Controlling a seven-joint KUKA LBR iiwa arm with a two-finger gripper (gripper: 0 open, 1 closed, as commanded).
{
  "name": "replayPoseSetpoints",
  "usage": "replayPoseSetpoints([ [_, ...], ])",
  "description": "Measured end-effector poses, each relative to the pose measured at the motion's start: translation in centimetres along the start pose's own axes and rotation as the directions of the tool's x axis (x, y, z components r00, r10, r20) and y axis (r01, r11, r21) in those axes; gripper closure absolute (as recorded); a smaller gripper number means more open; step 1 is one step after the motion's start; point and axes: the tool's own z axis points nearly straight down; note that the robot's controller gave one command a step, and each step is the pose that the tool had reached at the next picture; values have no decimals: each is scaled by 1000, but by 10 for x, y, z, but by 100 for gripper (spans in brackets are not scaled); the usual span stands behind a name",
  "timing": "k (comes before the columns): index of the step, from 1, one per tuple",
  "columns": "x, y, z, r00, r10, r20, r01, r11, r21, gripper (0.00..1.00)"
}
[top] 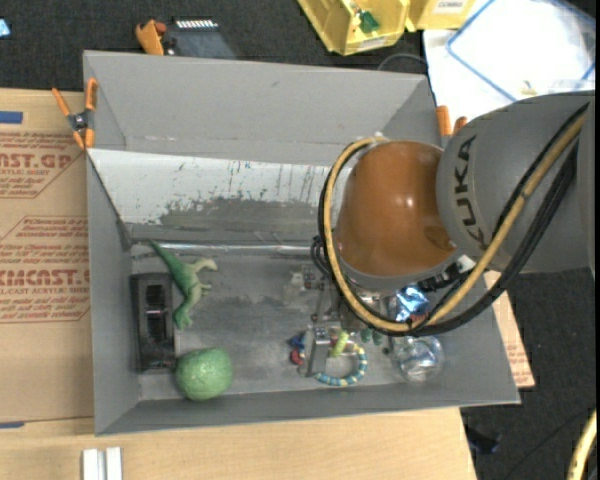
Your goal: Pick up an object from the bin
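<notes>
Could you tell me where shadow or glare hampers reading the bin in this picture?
Camera view: the light is even on the bin's left, where the green ball and green dinosaur read plainly; the black block beside them is dark, its details lost; the arm shades the heap under the gripper; the clear plastic piece glints; the orange cover carries a soft highlight.

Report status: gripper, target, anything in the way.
Gripper low at bin front, over small clutter heap by a teal bead ring. Clear plastic piece alongside. Green dinosaur, green ball, black box far left, no obstruction.

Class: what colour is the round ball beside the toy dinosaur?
Green: the ball, seen best in the camera view.
</notes>
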Motion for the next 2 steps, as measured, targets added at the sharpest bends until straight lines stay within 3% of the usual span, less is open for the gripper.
replayPoseSetpoints([
  [1, -2, 0, -4, 1000, 1, 8, -1, 1000, -1, 0],
  [2, -11, -42, 48, 992, -122, 10, 122, 992, 1, 0],
])
